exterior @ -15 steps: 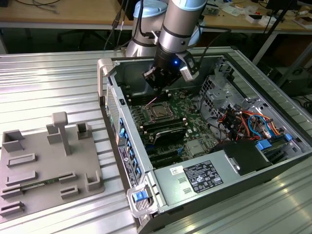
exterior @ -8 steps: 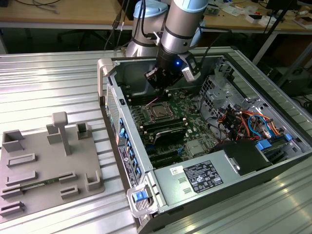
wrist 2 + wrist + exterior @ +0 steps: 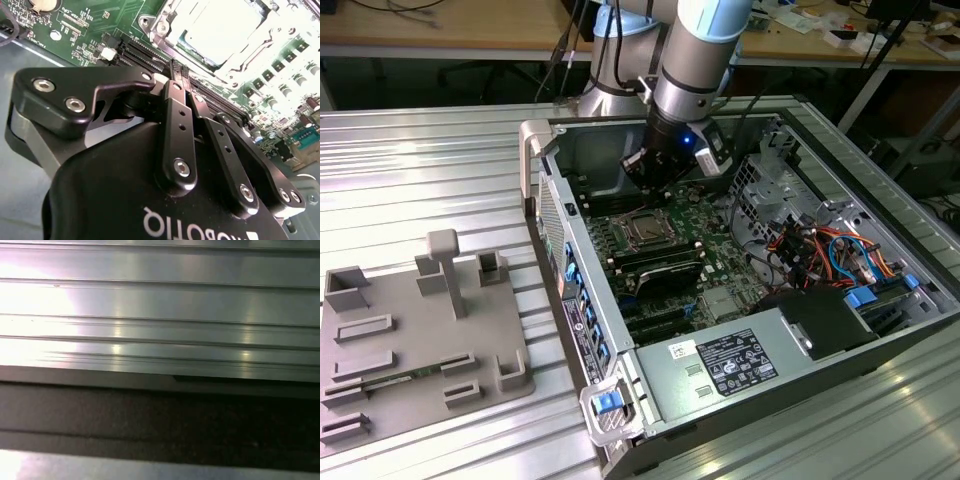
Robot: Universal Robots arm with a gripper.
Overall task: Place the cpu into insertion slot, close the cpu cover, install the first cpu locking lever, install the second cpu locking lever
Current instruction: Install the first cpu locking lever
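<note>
Exterior view: open computer case (image 3: pixel 740 300) lying on the ribbed metal worktop (image 3: pixel 420 170). The arm reaches down into it, with the gripper (image 3: pixel 653 185) hanging just above the green board (image 3: pixel 720 230). The insertion slot (image 3: pixel 626 226) sits right below and slightly forward of the gripper. A grey fixture plate (image 3: pixel 415 345) lies on the worktop, well apart, to the exterior view's left of the case.

Second wrist view: the black fingers (image 3: pixel 176 115) are drawn together until their tips meet, with nothing between them. The tips hover over the long black memory slots (image 3: pixel 145 50) just beside the socket. The cpu (image 3: pixel 220 25) lies in the socket, pale face up (glare washes it out). The cpu cover (image 3: pixel 164 22) appears to lie flat around it. I cannot tell how the locking levers stand.
</note>
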